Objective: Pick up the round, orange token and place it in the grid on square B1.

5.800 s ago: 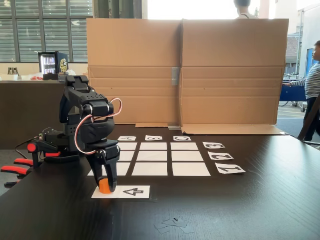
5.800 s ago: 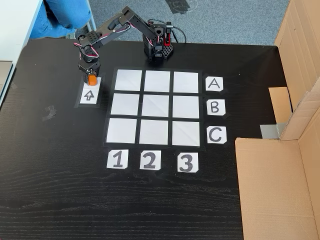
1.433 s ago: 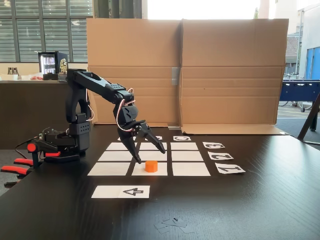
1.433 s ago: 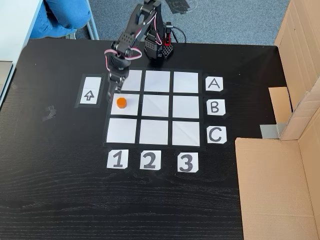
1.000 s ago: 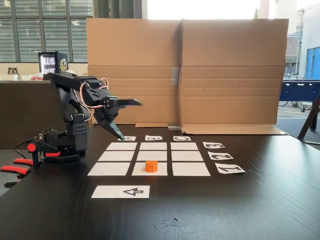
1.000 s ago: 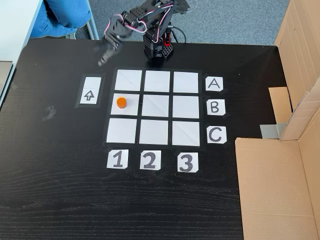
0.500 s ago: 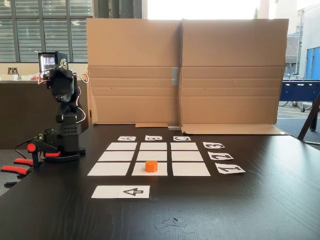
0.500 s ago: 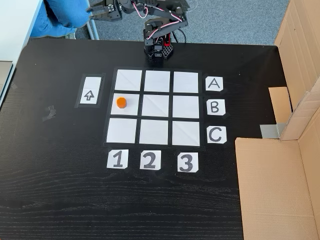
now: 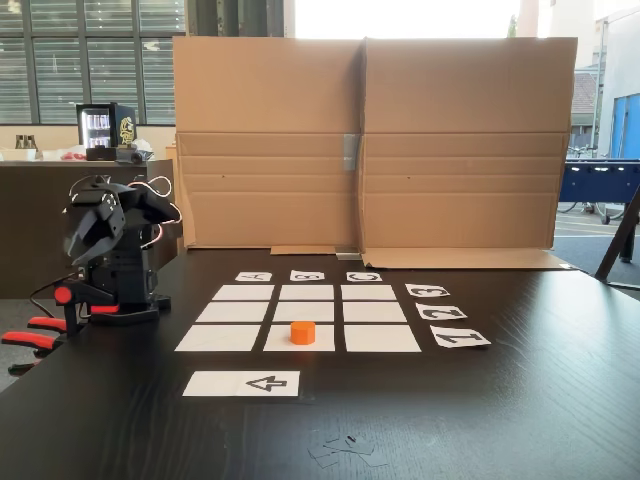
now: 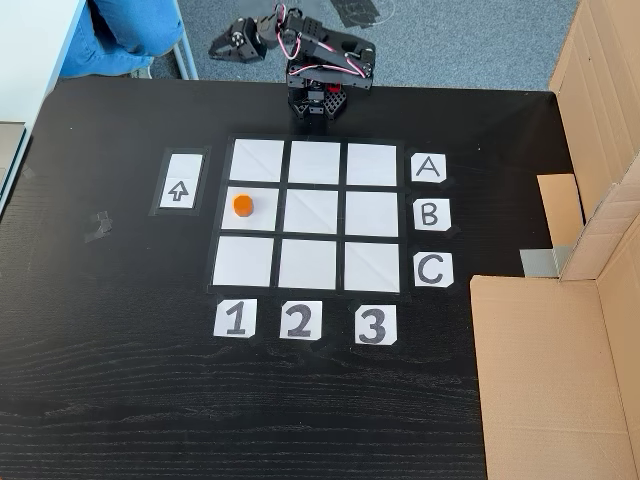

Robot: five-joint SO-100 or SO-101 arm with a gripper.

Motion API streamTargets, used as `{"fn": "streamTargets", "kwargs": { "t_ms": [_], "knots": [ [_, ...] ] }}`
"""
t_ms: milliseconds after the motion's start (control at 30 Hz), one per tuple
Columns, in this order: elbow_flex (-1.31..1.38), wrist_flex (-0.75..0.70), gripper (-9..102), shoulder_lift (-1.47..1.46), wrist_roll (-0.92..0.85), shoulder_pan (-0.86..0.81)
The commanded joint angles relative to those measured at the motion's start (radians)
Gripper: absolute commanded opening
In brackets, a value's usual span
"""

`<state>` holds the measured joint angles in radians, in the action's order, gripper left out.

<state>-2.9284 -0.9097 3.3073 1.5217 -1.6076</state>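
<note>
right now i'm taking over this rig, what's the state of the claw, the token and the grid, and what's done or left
Claw: folded back beside the arm's base at the far edge of the table, holding nothing; it is shut.
Token: stands free on the grid, in the middle row level with the B label and the column above the 1 label, so on square B1.
Arrow strip: bare.
Done: the token is placed on B1.
Left: nothing visible, apart from confirming the arm is parked.
</note>
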Motion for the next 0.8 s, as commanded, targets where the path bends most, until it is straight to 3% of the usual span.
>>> {"fn": "streamTargets", "kwargs": {
  "t_ms": [0,767],
  "knots": [
    [-0.023,-0.005,-1,0.021,0.002,-0.026],
    [-0.067,0.011,-1,0.021,-0.011,-0.032]
  ]
}}
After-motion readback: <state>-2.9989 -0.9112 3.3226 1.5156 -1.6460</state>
